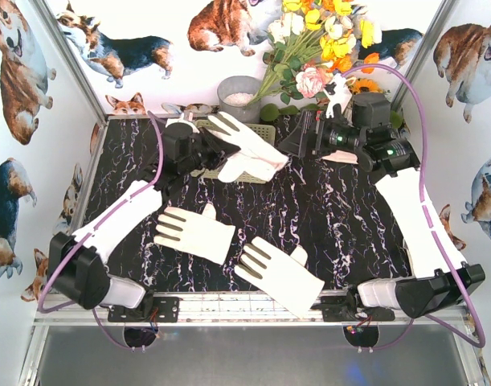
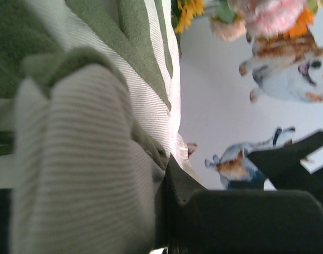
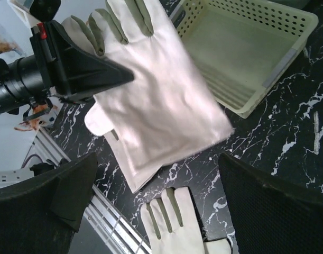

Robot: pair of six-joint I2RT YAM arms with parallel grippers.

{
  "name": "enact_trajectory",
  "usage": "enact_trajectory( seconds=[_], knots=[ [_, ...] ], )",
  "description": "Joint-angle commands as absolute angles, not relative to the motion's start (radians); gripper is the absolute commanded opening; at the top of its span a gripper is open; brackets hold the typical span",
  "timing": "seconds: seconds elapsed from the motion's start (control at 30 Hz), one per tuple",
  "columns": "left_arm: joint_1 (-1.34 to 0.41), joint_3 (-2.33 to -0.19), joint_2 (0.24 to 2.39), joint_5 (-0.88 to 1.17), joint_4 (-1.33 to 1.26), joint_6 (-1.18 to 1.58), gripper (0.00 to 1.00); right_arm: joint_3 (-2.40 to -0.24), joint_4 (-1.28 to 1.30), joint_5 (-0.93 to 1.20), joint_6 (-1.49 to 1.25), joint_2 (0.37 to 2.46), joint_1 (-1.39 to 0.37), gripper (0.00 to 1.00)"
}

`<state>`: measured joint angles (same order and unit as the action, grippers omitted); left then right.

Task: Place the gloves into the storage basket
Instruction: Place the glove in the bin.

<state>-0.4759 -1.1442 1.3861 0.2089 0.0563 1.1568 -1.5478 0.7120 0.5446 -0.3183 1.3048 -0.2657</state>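
1. Corgi-print walls box in the black marbled table (image 1: pixel 349 233); the storage basket (image 3: pixel 235 47) sits toward its far edge.
2. My left tool (image 1: pixel 206 151) is clamped on the held glove (image 3: pixel 161 100), which hangs clear of the table and overlaps the basket's near side in the top view.
3. A second layer shows beneath it, possibly another glove; I can't be sure.
4. My right tool (image 1: pixel 300 138) is spread wide, gripping nothing, just beside the basket.
5. Closer to the arm bases, the near-left glove (image 1: pixel 195 232) and the near-right glove (image 1: pixel 279 273) lie flat.
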Motion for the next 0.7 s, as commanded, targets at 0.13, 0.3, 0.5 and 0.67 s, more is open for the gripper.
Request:
enact_trajectory(
  seconds=[0.13,0.3,0.5,0.67],
  knots=[
    [-0.402,-1.250,1.550,0.026,-0.016,1.196,0.00,-1.516,0.641,0.453,-0.307,1.242,-0.255,1.00],
    [-0.363,-1.311,1.664,0.011,-0.023,1.218,0.00,-1.487,0.591,0.406,-0.333,1.243,-0.252,1.00],
    [-0.342,-1.358,1.796,0.000,-0.041,1.266,0.00,-1.477,0.513,0.404,-0.394,1.273,-0.247,0.99],
    [-0.337,-1.463,1.906,0.025,-0.039,1.279,0.00,-1.504,0.523,0.410,-0.393,1.318,-0.247,0.99]
  ],
)
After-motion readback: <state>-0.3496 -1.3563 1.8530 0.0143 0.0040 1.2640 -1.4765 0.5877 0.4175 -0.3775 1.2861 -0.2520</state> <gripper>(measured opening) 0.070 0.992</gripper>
